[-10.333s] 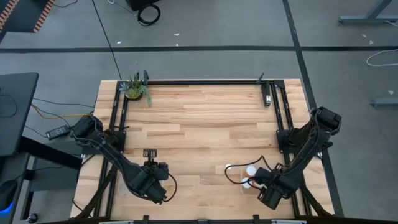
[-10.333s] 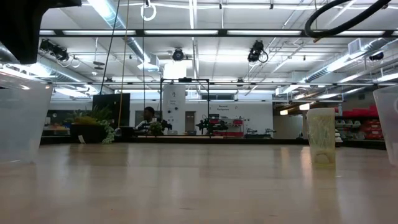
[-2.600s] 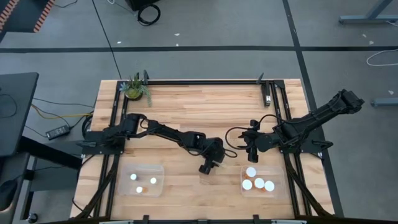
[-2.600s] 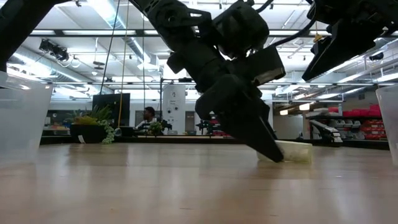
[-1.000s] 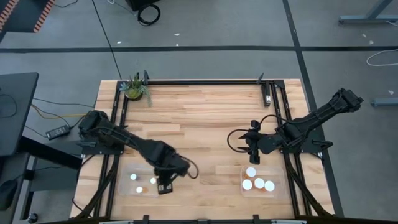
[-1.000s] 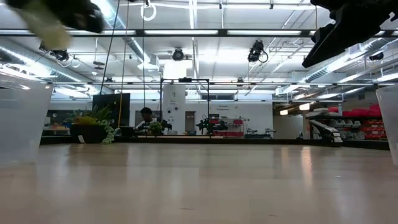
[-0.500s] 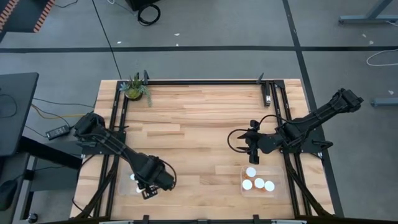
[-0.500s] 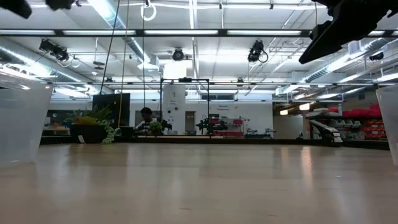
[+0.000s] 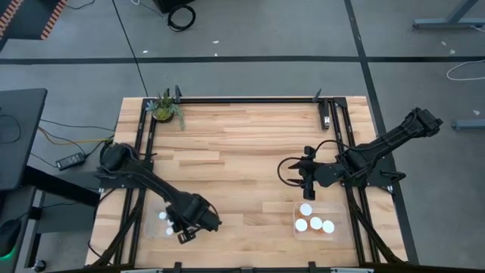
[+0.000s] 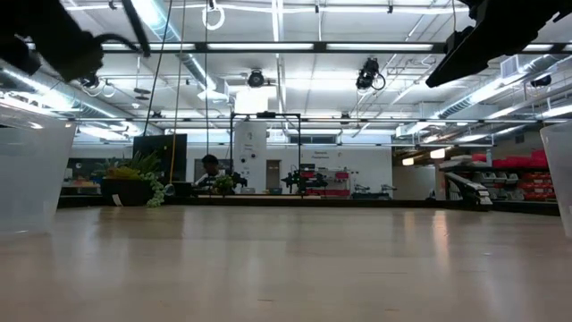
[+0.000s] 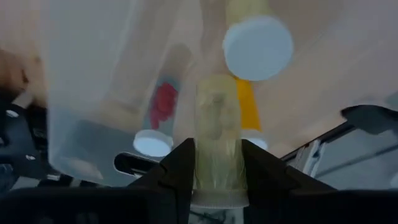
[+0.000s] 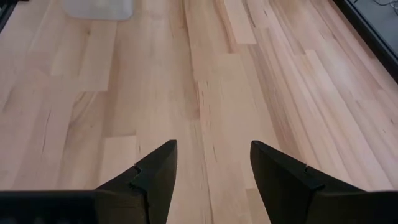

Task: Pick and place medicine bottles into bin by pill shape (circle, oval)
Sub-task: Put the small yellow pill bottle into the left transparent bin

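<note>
L gripper (image 9: 184, 235) sits over the L bin (image 9: 154, 225), at the bin's edge nearest the table (image 9: 242, 144) middle. From my L wrist cam the fingers (image 11: 177, 168) are clamped on a pale yellowish bottle (image 11: 216, 149), white cap toward the wrist, bottle body pointing down into the clear bin (image 11: 81, 93). Inside that bin I see 3 more bottles: one w/ big white cap (image 11: 258, 48), one w/ red contents (image 11: 163, 107), one orange (image 11: 247, 106). In the high view only two white caps show beside the gripper; rest hidden under the arm.

R gripper (image 9: 306, 189) hovers above bare wood just back of the R bin (image 9: 315, 230), fingers (image 12: 152, 171) spread wide, nothing between them. R bin holds 4 white caps (image 9: 306, 210), grouped close.

Small plant (image 9: 164, 108) at far corner of table, well apart from L bin. Low cam: table surface (image 10: 286, 268) w/ bin walls at both edges, a person (image 10: 210, 165) far behind in the room.
</note>
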Controlling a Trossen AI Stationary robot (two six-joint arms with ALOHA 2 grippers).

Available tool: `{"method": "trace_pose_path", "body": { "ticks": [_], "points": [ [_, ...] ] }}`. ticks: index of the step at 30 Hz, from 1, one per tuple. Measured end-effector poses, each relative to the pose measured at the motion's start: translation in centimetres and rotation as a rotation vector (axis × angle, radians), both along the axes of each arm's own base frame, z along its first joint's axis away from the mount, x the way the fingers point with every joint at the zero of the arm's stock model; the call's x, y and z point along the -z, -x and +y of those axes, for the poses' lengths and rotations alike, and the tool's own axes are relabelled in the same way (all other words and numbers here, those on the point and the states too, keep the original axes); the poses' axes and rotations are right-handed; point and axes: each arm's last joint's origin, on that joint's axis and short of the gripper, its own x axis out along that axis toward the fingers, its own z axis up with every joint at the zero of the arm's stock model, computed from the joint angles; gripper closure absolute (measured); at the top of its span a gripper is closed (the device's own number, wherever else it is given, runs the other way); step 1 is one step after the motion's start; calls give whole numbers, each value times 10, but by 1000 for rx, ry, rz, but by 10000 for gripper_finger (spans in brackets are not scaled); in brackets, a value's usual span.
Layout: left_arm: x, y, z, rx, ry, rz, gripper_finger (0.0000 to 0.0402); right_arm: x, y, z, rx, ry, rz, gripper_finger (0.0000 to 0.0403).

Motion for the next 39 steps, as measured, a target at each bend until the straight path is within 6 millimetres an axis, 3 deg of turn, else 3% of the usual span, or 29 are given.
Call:
{"method": "trace_pose_path", "body": {
  "ticks": [5,13,25,39],
  "points": [
    [19,-4,-4,35,20,68,275,0,0,0,-4,5,-1,192],
    [34,-8,-5,70,21,103,276,-1,-1,0,-2,3,-11,192],
    [37,-15,-5,104,23,28,272,-1,-1,0,-4,5,-13,192],
    [34,-14,-3,100,45,71,275,-1,-1,0,-3,13,-16,192]
  ]
}}
